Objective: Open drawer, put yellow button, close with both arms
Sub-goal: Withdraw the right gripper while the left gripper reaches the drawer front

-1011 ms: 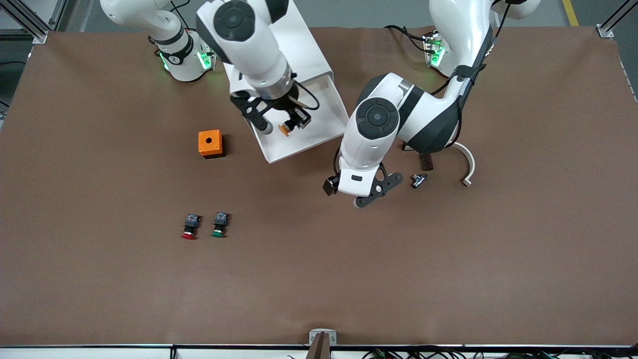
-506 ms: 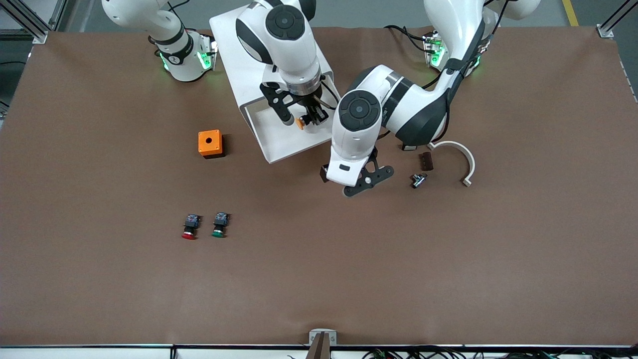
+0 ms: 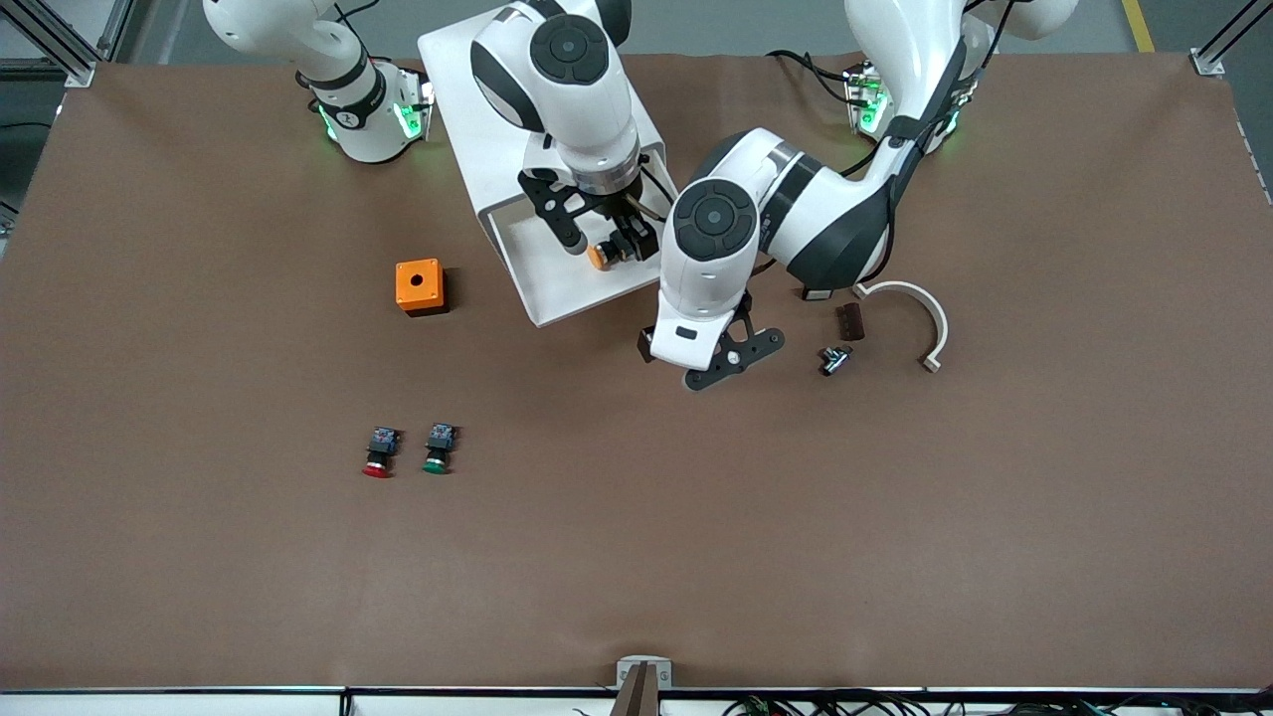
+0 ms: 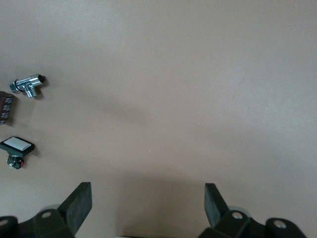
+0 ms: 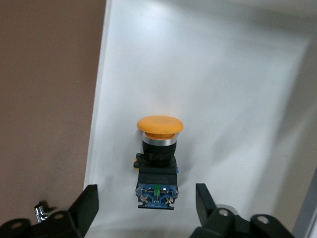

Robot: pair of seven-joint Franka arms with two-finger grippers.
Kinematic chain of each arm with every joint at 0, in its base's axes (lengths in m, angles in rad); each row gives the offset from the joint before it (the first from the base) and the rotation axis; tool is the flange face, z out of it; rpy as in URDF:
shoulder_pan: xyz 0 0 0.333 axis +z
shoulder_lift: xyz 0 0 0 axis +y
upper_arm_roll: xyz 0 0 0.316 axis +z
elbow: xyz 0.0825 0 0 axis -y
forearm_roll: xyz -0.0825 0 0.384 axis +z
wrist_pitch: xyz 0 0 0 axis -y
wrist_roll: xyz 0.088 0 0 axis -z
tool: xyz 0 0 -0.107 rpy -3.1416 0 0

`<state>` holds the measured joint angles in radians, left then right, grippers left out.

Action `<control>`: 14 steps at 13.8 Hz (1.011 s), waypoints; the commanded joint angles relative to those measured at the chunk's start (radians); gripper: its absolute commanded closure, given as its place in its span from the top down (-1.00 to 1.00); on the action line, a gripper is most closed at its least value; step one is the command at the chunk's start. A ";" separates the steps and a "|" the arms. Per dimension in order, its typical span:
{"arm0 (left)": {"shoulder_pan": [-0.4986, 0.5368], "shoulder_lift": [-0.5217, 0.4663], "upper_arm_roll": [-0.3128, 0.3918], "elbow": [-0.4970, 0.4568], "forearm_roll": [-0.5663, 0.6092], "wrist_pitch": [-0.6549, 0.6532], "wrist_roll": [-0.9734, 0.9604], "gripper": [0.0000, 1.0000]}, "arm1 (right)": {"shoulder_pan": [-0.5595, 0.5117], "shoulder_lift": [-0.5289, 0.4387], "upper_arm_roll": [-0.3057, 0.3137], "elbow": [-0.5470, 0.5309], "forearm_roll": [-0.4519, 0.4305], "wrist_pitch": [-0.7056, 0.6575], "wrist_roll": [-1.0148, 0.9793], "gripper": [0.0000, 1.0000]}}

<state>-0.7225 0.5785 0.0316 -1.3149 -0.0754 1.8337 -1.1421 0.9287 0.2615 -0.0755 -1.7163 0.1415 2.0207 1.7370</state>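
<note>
red button point(image 3: 377, 454): lying on the table at about 7 o'clock from centre, green button point(image 3: 437, 449) just beside it; neither is being touched, and neither is the target.
orange box point(image 3: 419, 286): sitting on the table, between the two spare buttons and the cabinet, apart from both.
drawer point(image 3: 537, 288): standing pulled out of the white cabinet point(image 3: 467, 109) toward roughly 5 o'clock; its floor is showing bare white around the button, so there looks to be room to lift straight out.
yellow button point(image 5: 157, 161): lying on its side on the drawer floor, cap pointing away from the wrist camera, body toward it; in the front view it is sitting near the middle of the drawer's open part, well away from the side walls.
right gripper point(image 3: 600, 242): hovering over the open drawer, directly above the button; fingers point(image 5: 87, 206) are spread wide on either side of the button body with a clear gap, gripping nothing. Reads as placement done, release made.
left gripper point(image 3: 718, 360): hanging over bare table off the drawer's front corner, about 5 o'clock from it; fingers point(image 4: 79, 203) are parted and empty. Probably staged there for the two-arm push.
metal fitting point(image 3: 833, 359): lying with a dark brown block point(image 3: 849, 321) and a white curved piece point(image 3: 920, 313) toward the left arm's end, clear of the closing path.
open room: table nearer the camera than the drawer front is looking free for both arms.
</note>
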 commanded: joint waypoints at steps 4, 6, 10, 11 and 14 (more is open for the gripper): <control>-0.003 -0.026 0.001 -0.030 0.013 -0.008 -0.024 0.99 | -0.189 -0.018 -0.012 0.208 -0.011 -0.373 -0.622 1.00; -0.023 -0.026 -0.002 -0.037 0.013 -0.005 -0.025 0.99 | -0.307 -0.025 -0.016 0.247 -0.011 -0.465 -0.880 1.00; -0.074 -0.020 -0.009 -0.049 0.013 0.005 -0.068 0.99 | -0.499 -0.054 -0.018 0.268 -0.155 -0.542 -1.337 1.00; -0.084 -0.019 -0.009 -0.050 0.013 0.018 -0.071 0.99 | -0.537 -0.064 -0.018 0.268 -0.169 -0.550 -1.414 1.00; -0.112 -0.011 -0.009 -0.052 0.011 0.036 -0.077 0.99 | -0.701 -0.079 -0.018 0.268 -0.171 -0.557 -1.643 1.00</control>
<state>-0.8228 0.5785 0.0211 -1.3457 -0.0754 1.8484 -1.2035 0.3203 0.2035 -0.1164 -1.4494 -0.0106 1.4784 0.2105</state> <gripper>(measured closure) 0.000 0.000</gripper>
